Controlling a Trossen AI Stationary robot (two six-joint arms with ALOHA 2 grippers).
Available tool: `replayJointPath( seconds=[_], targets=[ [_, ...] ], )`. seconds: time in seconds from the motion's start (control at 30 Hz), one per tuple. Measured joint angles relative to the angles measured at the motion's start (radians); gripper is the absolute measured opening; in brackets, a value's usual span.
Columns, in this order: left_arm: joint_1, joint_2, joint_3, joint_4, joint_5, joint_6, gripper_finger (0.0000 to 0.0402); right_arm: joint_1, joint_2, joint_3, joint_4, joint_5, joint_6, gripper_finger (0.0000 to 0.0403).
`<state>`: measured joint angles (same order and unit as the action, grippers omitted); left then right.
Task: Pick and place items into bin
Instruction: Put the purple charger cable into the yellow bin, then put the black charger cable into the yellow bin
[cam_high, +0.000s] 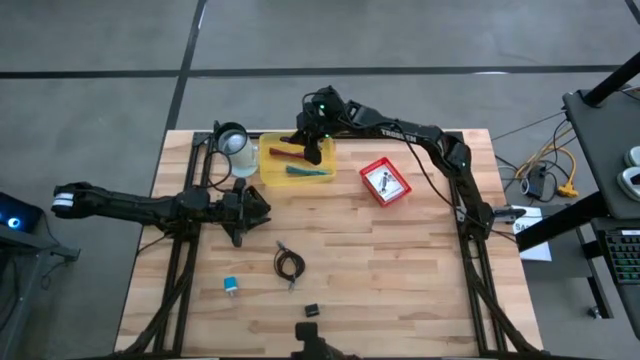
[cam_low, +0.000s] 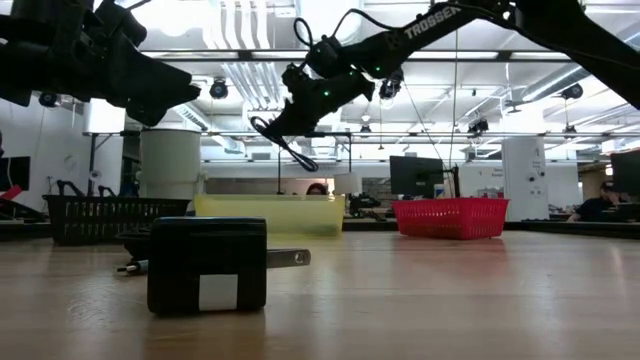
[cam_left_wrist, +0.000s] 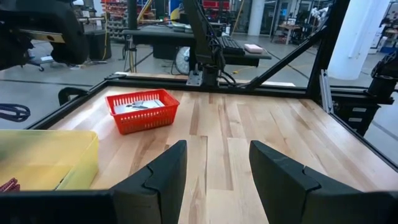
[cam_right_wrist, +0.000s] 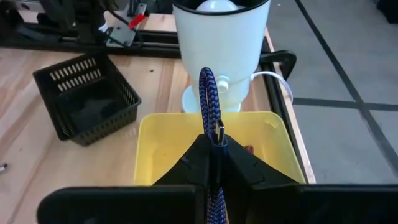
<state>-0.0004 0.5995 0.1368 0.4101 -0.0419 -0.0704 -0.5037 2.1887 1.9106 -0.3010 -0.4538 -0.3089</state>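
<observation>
A: Right wrist view first: why is the right gripper (cam_right_wrist: 214, 163) hanging over the yellow bin (cam_right_wrist: 163, 142)?

B: I'm reading it as the drop stage. Its jaws are pressing together on a blue braided cable (cam_right_wrist: 207, 99), and the cable's loop is standing up between them, directly above the bin's open floor. Holding it there means it should be falling inside the walls once the jaws are spreading.

A: What is the cable looking like?

B: Thin, woven in blue and dark thread, folded into a tight loop with a small metal plug showing near the pinch. In the low view it is dangling as a dark loop (cam_low: 283, 138) well above the worktop (cam_low: 420, 300).

A: Anything already lying in the bin?

B: The high view is showing a maroon strip (cam_high: 285, 152) and a teal pen (cam_high: 309, 171) inside it.

A: And the left gripper (cam_high: 252, 208)?

B: It is waiting over the worktop, in front of the bin, jaws spread and carrying nothing.

A: What is remaining?

B: A black coiled cable (cam_high: 290, 264), a small blue-white piece (cam_high: 231, 286) and a small black cube (cam_high: 312, 310) are lying on the near boards, apart from one another. The red basket (cam_high: 386, 182) beside the bin is holding something pale I cannot identify.
</observation>
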Motion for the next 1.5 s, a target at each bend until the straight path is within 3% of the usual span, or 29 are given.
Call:
replayJointPath(
  seconds=[0.13,0.53,0.7,0.87,1.0,1.23,1.5],
  targets=[
    [0.000,0.000,0.000,0.000,0.000,0.001,0.0160,0.000,0.000,0.000,0.001,0.005,0.036,0.0032],
    [0.000,0.000,0.000,0.000,0.000,0.004,0.0160,0.002,-0.013,0.003,-0.054,0.008,0.051,0.0138],
    [0.000,0.001,0.000,0.000,0.000,0.004,0.0160,0.020,-0.060,0.033,-0.241,0.007,0.000,0.0147],
    [0.000,0.000,0.000,0.000,0.000,0.004,0.0160,0.075,-0.144,-0.028,-0.306,0.005,-0.040,0.0139],
    [0.000,0.001,0.000,-0.001,0.000,0.004,0.0160,0.132,-0.258,-0.158,-0.226,0.018,-0.047,0.0130],
    [0.000,0.000,0.000,0.000,0.000,0.004,0.0160,0.262,-0.547,-0.537,0.041,0.242,0.006,0.0116],
    [0.000,0.000,0.000,0.000,0.000,0.004,0.0160,0.327,-0.841,-1.009,0.466,0.256,0.102,0.0099]
  ],
)
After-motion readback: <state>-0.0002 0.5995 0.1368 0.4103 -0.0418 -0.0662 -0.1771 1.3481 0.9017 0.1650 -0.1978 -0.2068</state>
